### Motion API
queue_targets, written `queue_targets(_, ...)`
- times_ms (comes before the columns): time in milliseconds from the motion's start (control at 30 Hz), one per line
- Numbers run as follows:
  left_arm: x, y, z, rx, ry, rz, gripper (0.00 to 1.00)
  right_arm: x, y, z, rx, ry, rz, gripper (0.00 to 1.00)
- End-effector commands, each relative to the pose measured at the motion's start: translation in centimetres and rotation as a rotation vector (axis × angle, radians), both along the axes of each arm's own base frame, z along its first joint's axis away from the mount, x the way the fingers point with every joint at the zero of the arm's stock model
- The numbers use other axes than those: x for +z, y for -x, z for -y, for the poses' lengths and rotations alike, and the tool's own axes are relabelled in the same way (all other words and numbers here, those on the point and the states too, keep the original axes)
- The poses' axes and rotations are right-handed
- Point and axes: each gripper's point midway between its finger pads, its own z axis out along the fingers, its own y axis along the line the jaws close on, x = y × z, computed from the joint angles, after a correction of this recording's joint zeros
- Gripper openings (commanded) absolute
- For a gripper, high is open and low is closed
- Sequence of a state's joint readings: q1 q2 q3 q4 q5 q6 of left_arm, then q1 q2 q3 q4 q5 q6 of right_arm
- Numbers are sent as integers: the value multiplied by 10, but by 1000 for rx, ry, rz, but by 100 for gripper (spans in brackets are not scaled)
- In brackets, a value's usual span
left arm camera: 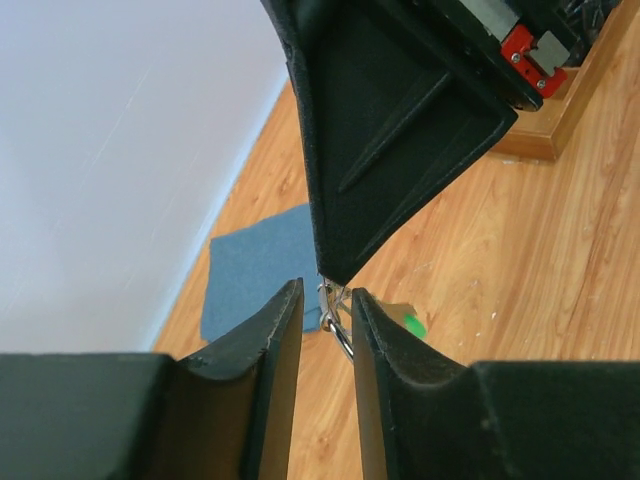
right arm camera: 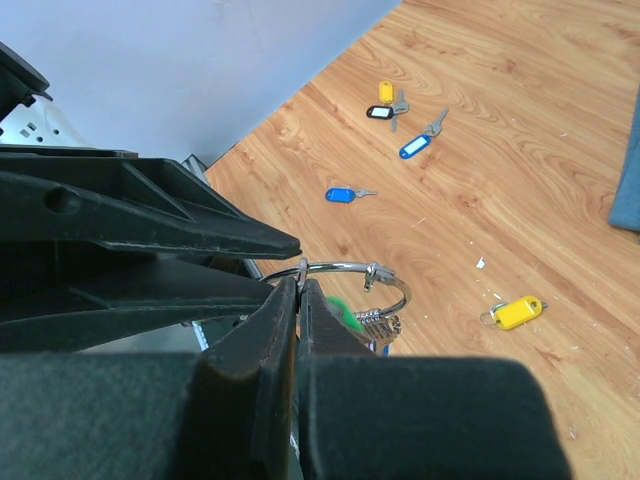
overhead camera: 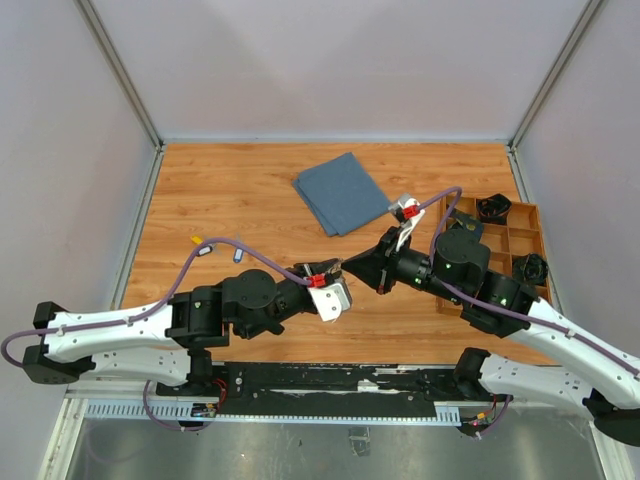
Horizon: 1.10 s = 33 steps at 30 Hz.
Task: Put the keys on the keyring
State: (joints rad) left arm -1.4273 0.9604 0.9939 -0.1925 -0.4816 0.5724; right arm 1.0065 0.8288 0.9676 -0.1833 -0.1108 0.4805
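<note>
1. The right gripper (right arm camera: 300, 290) is pinched tight on the wire of the keyring (right arm camera: 335, 266), held in the air above the table (overhead camera: 230, 190), about midway between the two arms.
2. The left gripper (left arm camera: 327, 300) meets it tip to tip. Its jaws stand a little apart with the ring wire in the gap. The gap looks wider than the wire, so I judge that it is not gripping.
3. A green tag (left arm camera: 413, 325) shows just behind the ring. It seems to hang from the ring, so one key is probably on already, but the link itself is hidden.
4. Step in hand, as I read it: the ring is passing to the right gripper, which leaves the left free to fetch a key.
5. A yellow key (right arm camera: 518, 312) lies on the table nearest the grippers. A blue key (right arm camera: 340, 195) lies further off.
6. Beyond those, a second blue key (right arm camera: 415, 147), a dark one (right arm camera: 380, 112) and a second yellow one (right arm camera: 386, 92) lie close together.
7. At the far side lie a folded cloth (overhead camera: 340, 192) and, to the right, a tray (overhead camera: 530, 215). Neither plays a part in this step.
8. The next move calls for the left gripper to back off clear of the ring and pick up a loose key by its tag. The key's small loop must then be threaded onto the wire where the ring opens, while the right gripper holds the ring steady.
</note>
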Motion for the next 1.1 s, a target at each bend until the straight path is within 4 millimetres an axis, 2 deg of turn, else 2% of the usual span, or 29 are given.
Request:
queue_targets(0, 12, 3, -1, 3, 120, -45, 34, 30, -1, 7, -27, -67, 64, 0)
queue_targets(167, 9, 7, -3, 6, 191, -115, 40, 31, -6, 13, -68, -62, 64, 0)
queue_targets(300, 7, 9, -9, 19, 265, -163, 43, 12, -17, 24, -151, 30, 36, 0)
queue_targets(433, 1, -6, -16, 70, 308, -211, 48, -16, -27, 40, -231, 173, 14, 0)
queue_targets(600, -15, -29, -20, 85, 327, -284, 50, -37, -34, 64, -313, 353, -9, 0)
queue_targets(700, -24, -39, -24, 116, 322, -302, 54, -53, -32, 77, -312, 498, -35, 0)
queue_targets(900, -34, -53, -27, 163, 319, -319, 59, -85, -15, 104, -262, 763, -149, 0)
queue_targets(1067, -35, -57, -30, 187, 321, -323, 59, -127, -7, 106, -158, 954, -270, 0)
